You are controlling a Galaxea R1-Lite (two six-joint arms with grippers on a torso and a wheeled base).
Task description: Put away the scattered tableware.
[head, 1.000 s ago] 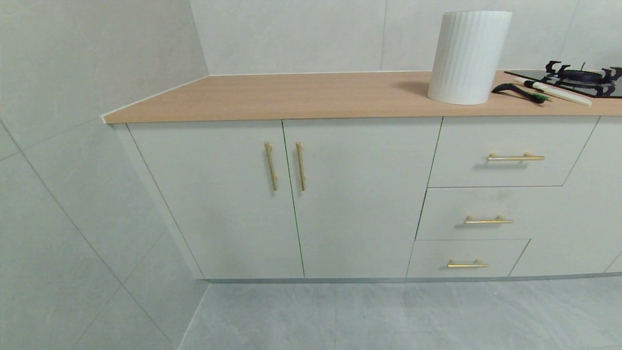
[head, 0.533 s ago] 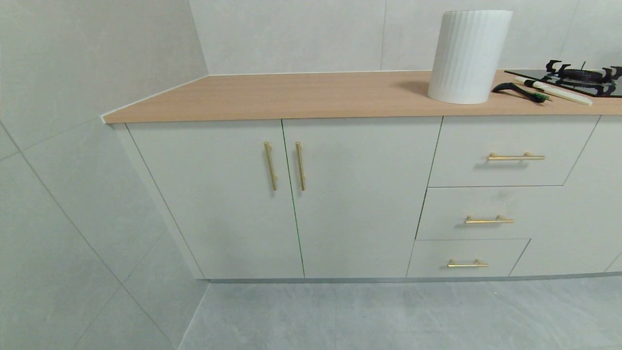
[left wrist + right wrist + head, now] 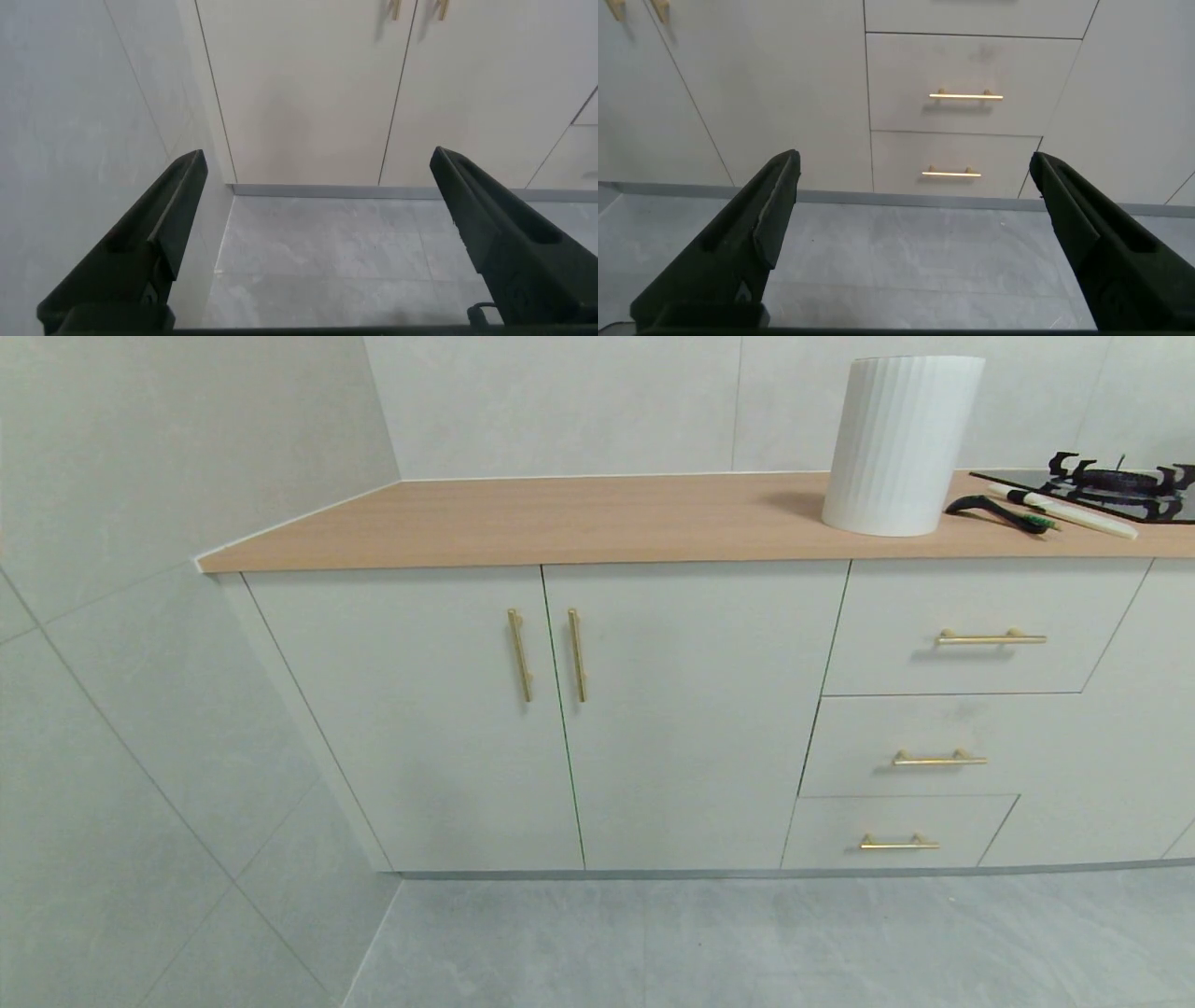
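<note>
Two pieces of tableware are lying loose on the countertop (image 3: 560, 518), at about 2 o'clock in the head view: a black utensil (image 3: 994, 511) and a pale utensil (image 3: 1064, 511), side by side and nearly touching; both are resting just beside the stove grate (image 3: 1116, 481), with the white ribbed holder (image 3: 901, 446) standing close by at 1 o'clock. Judging from this, nothing is being carried and no piece is sitting in the holder as far as its rim allows seeing; the whole job seems to be lying ahead, including the approach, since the utensils are sitting well apart from both arms.

The head view is giving the countertop, the tableware, the two cabinet doors (image 3: 560, 709) at 6 o'clock and the drawers (image 3: 934, 747) at 4 o'clock, all closed. The left wrist view is supplying the left gripper (image 3: 316, 163), fingers spread wide and grasping nothing, hanging low over the floor (image 3: 318, 252) before the door bottoms; the right wrist view is supplying the right gripper (image 3: 913, 161), likewise splayed and empty, facing the lower drawers and their brass handles (image 3: 965, 95).
</note>
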